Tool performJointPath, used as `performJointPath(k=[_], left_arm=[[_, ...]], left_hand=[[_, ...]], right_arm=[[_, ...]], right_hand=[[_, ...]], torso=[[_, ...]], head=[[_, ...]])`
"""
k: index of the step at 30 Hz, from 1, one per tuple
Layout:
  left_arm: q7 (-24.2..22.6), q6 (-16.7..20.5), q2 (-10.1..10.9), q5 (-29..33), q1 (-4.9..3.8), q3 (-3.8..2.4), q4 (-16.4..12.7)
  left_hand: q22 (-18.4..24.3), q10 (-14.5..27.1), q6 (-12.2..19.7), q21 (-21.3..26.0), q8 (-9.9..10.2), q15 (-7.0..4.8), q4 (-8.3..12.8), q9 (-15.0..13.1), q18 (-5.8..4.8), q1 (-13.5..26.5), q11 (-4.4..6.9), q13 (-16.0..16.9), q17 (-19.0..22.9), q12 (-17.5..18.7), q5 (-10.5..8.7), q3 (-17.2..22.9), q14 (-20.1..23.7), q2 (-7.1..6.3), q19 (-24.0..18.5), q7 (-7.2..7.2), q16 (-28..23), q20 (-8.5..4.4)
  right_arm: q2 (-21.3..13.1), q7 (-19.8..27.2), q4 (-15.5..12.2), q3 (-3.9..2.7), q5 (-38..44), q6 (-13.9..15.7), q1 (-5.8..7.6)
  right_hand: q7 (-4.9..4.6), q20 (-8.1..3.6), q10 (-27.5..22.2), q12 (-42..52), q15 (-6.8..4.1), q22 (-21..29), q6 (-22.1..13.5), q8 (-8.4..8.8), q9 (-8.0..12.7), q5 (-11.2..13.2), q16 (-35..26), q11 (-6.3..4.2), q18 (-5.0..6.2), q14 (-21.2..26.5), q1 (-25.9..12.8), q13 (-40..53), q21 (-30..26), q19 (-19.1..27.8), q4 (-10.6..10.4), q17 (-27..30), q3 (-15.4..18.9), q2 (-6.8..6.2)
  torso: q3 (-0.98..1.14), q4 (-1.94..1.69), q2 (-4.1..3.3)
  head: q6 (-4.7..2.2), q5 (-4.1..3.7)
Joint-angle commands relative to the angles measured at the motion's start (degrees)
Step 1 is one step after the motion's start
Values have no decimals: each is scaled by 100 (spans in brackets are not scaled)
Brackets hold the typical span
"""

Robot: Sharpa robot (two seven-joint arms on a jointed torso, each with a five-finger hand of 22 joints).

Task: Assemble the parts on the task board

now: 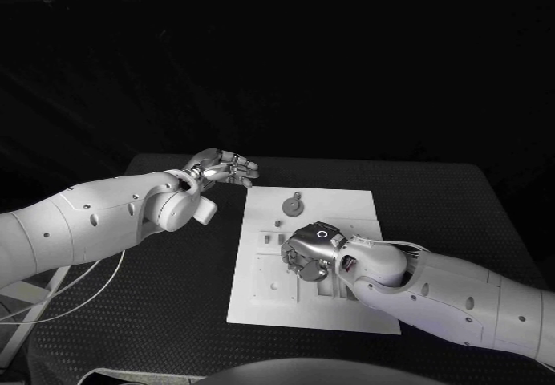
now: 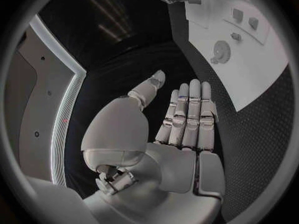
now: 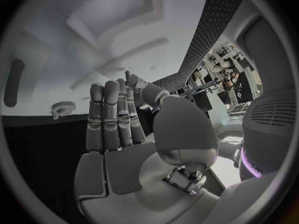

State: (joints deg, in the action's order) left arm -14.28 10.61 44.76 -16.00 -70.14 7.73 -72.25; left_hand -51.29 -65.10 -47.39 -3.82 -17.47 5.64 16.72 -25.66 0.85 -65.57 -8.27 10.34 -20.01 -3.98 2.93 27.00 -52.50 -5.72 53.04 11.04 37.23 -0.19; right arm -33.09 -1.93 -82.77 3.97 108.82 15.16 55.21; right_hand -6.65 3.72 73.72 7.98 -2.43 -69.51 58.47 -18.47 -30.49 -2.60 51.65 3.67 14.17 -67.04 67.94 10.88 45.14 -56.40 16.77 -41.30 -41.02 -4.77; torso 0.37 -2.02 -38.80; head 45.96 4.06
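Over the board (image 1: 261, 297), my right hand (image 1: 310, 250) hovers with fingers curled, most likely holding a part, the left hand (image 1: 227, 169) empty off its far corner, so I would descend slowly toward the gear (image 1: 293, 206) lying near the board's far edge.

White task board (image 1: 264, 301) mid-table, round part (image 1: 293, 206) flat on it
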Motion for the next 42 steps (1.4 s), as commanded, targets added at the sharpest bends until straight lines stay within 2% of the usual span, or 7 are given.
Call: performJointPath(k=[1,12,34,42], left_arm=[[-64,-64,-14,24,-13,-5,-14],[-65,-72,-12,24,-14,-5,-20],[-53,-86,-10,24,-18,-5,-3],[-52,-89,-10,24,-18,-5,-1]], left_hand=[[9,47,36,-2,-10,3,-12,8,23,38,8,-9,-8,-12,21,-32,-37,-10,-2,12,-31,22],[13,48,36,-2,-11,3,-12,8,23,39,7,-10,-14,-12,21,-34,-38,-9,-2,12,-35,22],[21,50,38,-2,-13,3,-12,8,23,42,7,-11,-26,-12,20,-37,-38,-9,-2,12,-45,22],[25,52,40,-2,-13,4,-13,8,22,44,6,-12,-33,-12,20,-40,-38,-10,-3,13,-50,23]], right_arm=[[10,23,22,6,72,-64,-4],[79,39,117,54,67,-69,-5],[77,49,4,77,0,-130,-5],[97,14,79,79,29,-185,-5]], right_hand=[[10,-14,42,-21,0,-10,40,-14,-11,-18,-1,11,83,-27,-35,10,15,-39,-1,4,-41,44],[10,-15,43,-22,0,-9,39,-15,-13,-18,-4,11,83,-30,-38,13,14,-41,-1,5,-42,45],[9,-17,45,-25,-1,-8,36,-16,-19,-18,-9,10,83,-35,-44,18,13,-46,-1,7,-44,50],[9,-18,45,-26,-1,-7,35,-16,-21,-18,-11,10,83,-37,-45,20,12,-47,-1,8,-45,52]], torso=[[-1,0,1],[-3,-9,3],[3,-4,4],[3,9,3]], head=[[3,5],[14,31],[47,59],[41,63]])
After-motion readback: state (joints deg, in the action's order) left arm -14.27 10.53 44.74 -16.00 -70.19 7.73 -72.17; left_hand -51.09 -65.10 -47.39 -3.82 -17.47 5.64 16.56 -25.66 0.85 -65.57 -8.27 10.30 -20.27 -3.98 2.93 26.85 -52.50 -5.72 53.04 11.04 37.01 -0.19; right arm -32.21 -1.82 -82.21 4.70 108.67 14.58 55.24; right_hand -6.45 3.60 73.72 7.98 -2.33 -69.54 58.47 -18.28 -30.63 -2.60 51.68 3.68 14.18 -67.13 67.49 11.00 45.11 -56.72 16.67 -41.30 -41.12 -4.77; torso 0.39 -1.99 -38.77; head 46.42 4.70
